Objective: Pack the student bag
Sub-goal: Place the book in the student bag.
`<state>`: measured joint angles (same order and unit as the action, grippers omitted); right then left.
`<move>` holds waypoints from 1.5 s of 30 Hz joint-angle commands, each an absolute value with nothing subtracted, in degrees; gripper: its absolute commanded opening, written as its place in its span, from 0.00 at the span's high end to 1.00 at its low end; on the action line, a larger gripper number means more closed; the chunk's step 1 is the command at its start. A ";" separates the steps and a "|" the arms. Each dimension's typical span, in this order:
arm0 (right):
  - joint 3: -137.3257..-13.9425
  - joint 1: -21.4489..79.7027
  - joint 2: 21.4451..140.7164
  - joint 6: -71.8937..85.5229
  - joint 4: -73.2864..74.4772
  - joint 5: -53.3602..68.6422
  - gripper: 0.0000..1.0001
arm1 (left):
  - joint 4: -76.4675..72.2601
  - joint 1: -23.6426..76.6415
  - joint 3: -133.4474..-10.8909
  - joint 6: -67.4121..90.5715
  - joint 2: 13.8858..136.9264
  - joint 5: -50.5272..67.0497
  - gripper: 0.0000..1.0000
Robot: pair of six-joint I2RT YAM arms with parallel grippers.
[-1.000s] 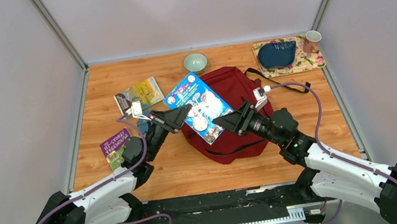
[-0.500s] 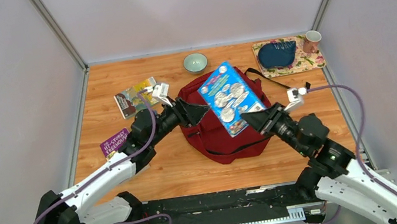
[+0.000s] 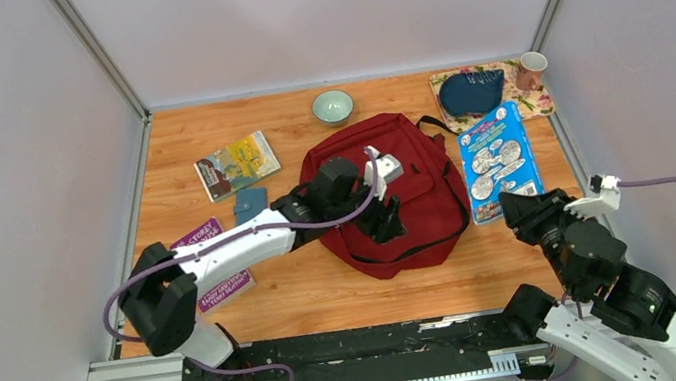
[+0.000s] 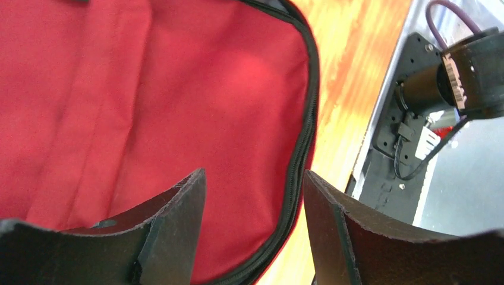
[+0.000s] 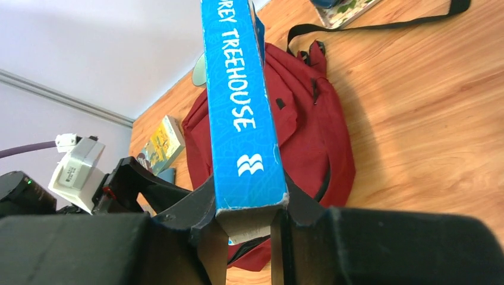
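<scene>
The left jaws hang spread and empty over the student bag [image 3: 427, 187], in the middle of the desk [image 3: 184, 133], just by its black zipper trim [image 4: 306, 136], probably to lift the opening. Near the desk's right edge, the right jaws are clenched on the end of the blue Treehouse book [image 3: 500, 161], keeping it clear beside the bag for loading.

Green bowl [image 3: 333, 106], blue pouch [image 3: 471, 92] on floral mat [image 3: 529, 105], mug [image 3: 530, 70]

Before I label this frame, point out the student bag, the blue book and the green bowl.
student bag [image 3: 426, 185]: top view, red fabric.
blue book [image 3: 499, 158]: top view, cover centre.
green bowl [image 3: 333, 106]: top view, inner hollow.
</scene>
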<state>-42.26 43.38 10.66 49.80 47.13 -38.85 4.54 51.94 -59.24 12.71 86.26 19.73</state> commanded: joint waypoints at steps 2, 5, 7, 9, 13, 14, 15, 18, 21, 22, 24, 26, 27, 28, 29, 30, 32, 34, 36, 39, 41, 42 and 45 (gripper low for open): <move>-46.67 43.59 9.32 49.31 48.16 -42.90 1.00 | 10.55 53.79 -67.23 5.19 93.06 28.91 0.32; -46.41 43.59 8.97 50.27 48.51 -42.19 1.00 | 10.99 55.02 -68.55 4.75 95.00 29.97 0.32; -45.97 43.59 8.88 50.71 48.43 -41.84 1.00 | 11.34 55.63 -68.90 4.57 96.06 29.71 0.32; -45.62 43.59 8.96 50.80 48.25 -41.14 1.00 | 11.60 55.81 -69.08 4.57 96.85 29.01 0.33; -44.56 43.59 9.23 51.41 47.55 -39.64 1.00 | 13.18 55.90 -70.75 4.75 99.13 28.65 0.35; -44.39 43.59 9.23 51.59 47.55 -39.20 1.00 | 13.18 55.99 -70.93 4.83 99.31 28.83 0.35; -44.30 43.59 9.14 51.94 47.46 -39.03 1.00 | 13.18 55.99 -70.93 4.83 99.58 28.92 0.35; -43.77 43.59 9.14 52.29 47.20 -38.32 1.00 | 13.01 56.07 -71.02 5.10 100.37 28.48 0.37; -43.51 43.51 9.05 52.12 46.50 -37.79 1.00 | 13.10 56.07 -71.19 5.19 101.07 27.52 0.39; -43.42 43.59 9.05 52.12 46.41 -37.71 1.00 | 13.01 56.07 -71.02 5.27 101.16 27.34 0.41; -43.33 43.59 9.14 52.03 46.14 -37.35 1.00 | 12.83 56.08 -71.02 5.19 101.16 26.64 0.42; -43.24 43.59 9.23 52.03 46.23 -37.18 1.00 | 12.31 56.07 -71.10 5.19 101.25 26.37 0.49; -43.07 43.59 9.23 52.12 46.14 -37.18 1.00 | 12.30 56.07 -71.36 5.10 101.42 26.19 0.50; -43.15 43.59 9.14 52.12 46.23 -37.00 1.00 | 12.48 56.07 -71.54 5.10 101.86 26.28 0.55; -43.07 43.59 9.14 52.21 46.14 -37.26 1.00 | 12.57 56.07 -71.80 5.01 102.04 26.37 0.57; -42.98 43.59 9.14 52.21 46.14 -37.27 1.00 | 12.74 56.07 -72.07 5.01 102.39 27.06 0.57; -42.89 43.59 9.14 52.38 46.06 -37.35 1.00 | 12.83 56.07 -72.25 5.19 103.01 27.77 0.58; -42.72 43.68 9.14 52.47 46.14 -37.27 1.00 | 12.48 56.16 -72.16 5.45 103.36 28.56 0.58; -42.71 43.59 9.14 52.47 46.14 -37.53 1.00 | 12.48 56.34 -71.98 5.54 103.62 29.09 0.58; -42.63 43.59 9.23 52.56 46.14 -37.53 1.00 | 12.48 56.69 -71.81 5.62 103.80 29.79 0.57; -42.63 43.59 9.14 52.56 46.23 -37.70 1.00 | 12.57 56.95 -71.89 5.63 104.06 29.88 0.57; -42.63 43.59 9.23 52.47 46.32 -37.71 1.00 | 12.83 57.04 -72.07 5.63 104.24 30.06 0.57; -42.71 43.51 9.14 52.73 46.84 -37.79 1.00 | 12.83 57.48 -71.81 5.71 104.41 29.80 0.57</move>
